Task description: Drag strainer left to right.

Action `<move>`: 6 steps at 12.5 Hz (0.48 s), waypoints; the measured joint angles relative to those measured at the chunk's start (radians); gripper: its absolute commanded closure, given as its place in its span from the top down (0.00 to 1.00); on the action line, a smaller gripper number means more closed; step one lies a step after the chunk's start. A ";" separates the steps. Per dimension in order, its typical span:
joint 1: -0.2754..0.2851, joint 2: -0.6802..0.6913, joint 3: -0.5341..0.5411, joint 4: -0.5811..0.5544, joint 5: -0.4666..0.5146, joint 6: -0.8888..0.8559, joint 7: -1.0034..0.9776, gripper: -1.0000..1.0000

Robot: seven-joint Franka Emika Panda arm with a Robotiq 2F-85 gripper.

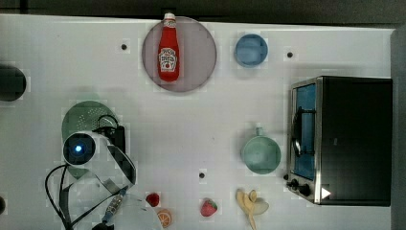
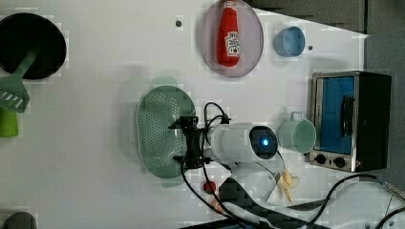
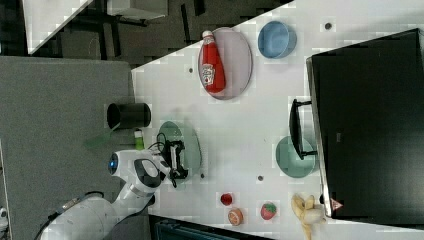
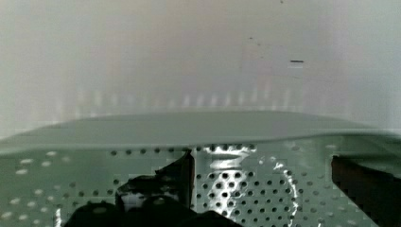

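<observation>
The pale mint-green strainer [image 1: 82, 116] lies on the white table at the top view's left, partly under my arm. In the left view the strainer [image 2: 157, 124] shows its perforated bowl, and my gripper [image 2: 185, 142] reaches down into it near the strainer's right rim. The right view has the gripper [image 3: 175, 161] over the strainer [image 3: 190, 142] too. In the wrist view my gripper [image 4: 267, 187] is open. Its two dark fingers [image 4: 182, 177] stand apart inside the holed bowl of the strainer [image 4: 246, 189], just behind the rim, with nothing gripped between them.
A teal mug [image 1: 261, 154] stands beside a toaster oven [image 1: 349, 139] at the top view's right. A ketchup bottle [image 1: 168, 50] lies on a purple plate [image 1: 201, 52], next to a blue bowl [image 1: 251, 49]. Banana [image 1: 250, 203] and strawberry [image 1: 208, 207] lie along the top view's bottom edge. A black pan [image 2: 45, 36] holds a spatula [image 2: 14, 93].
</observation>
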 measured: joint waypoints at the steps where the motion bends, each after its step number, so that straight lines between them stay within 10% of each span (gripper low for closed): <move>1: 0.006 -0.006 -0.009 -0.006 -0.002 -0.001 0.005 1.00; 6: -0.008 -0.039 -0.050 -0.014 -0.034 0.003 0.009 1.00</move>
